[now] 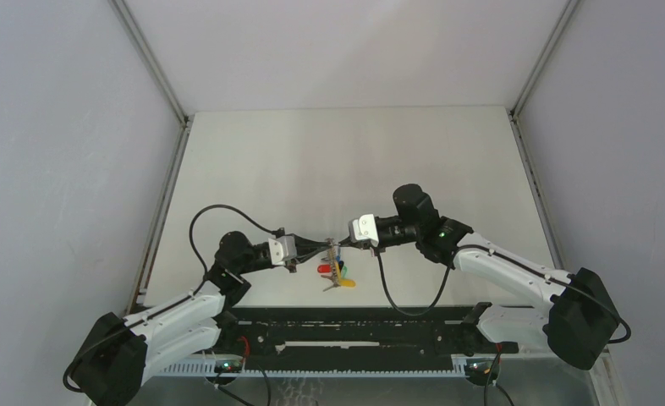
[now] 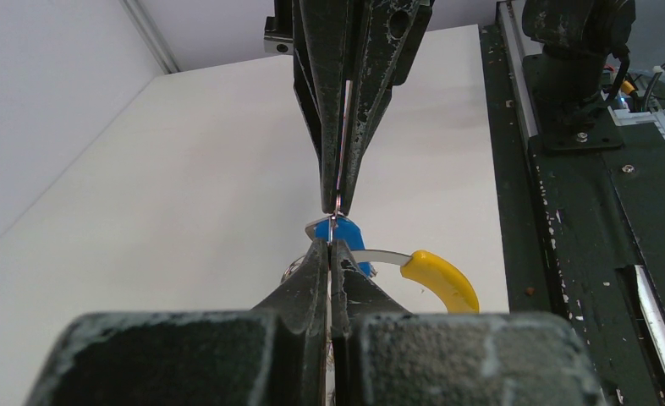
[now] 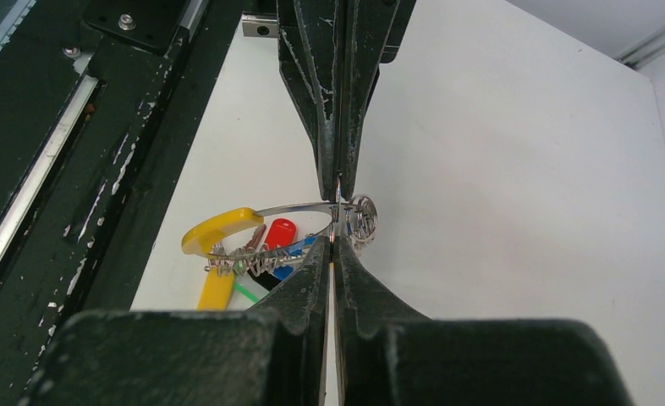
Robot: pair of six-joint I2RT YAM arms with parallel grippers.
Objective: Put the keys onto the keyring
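- Top external view: the left gripper (image 1: 327,247) and right gripper (image 1: 343,243) meet tip to tip at frame centre. The keyring (image 1: 337,264) hangs there, its long axis running toward the bottom edge.
- Left wrist view: the left fingers are pinched fully together on the thin, flat metal band. The smooth yellow curved section (image 2: 441,279) sweeps to the lower right.
- The right jaws are equally tight; whether they grip the band or the blue key (image 2: 348,233) is unclear.
- Right wrist view: the keys (image 3: 278,233), with glossy plastic heads, bunch at the lower left.
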